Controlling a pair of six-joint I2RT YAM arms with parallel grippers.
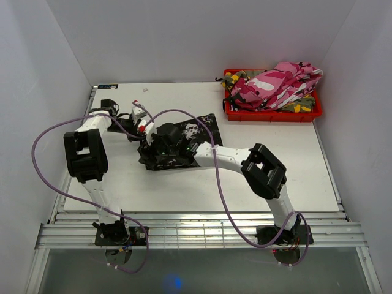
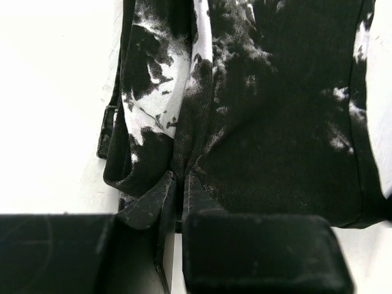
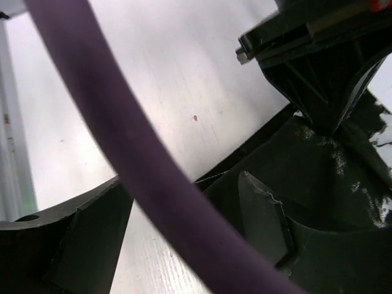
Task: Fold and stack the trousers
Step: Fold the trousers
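Two arms, the left arm and right arm: white tubes, boxy black joints, round black bases. A thick purple cable loops along each. The black left hand carries a red mark.

Blocked just ahead of the parted jaws of the right gripper by the left gripper, pinched onto the black trousers; crossed between those jaws by a purple cable. Open over bare tabletop left of and behind them; heaped red bin well away, far behind.
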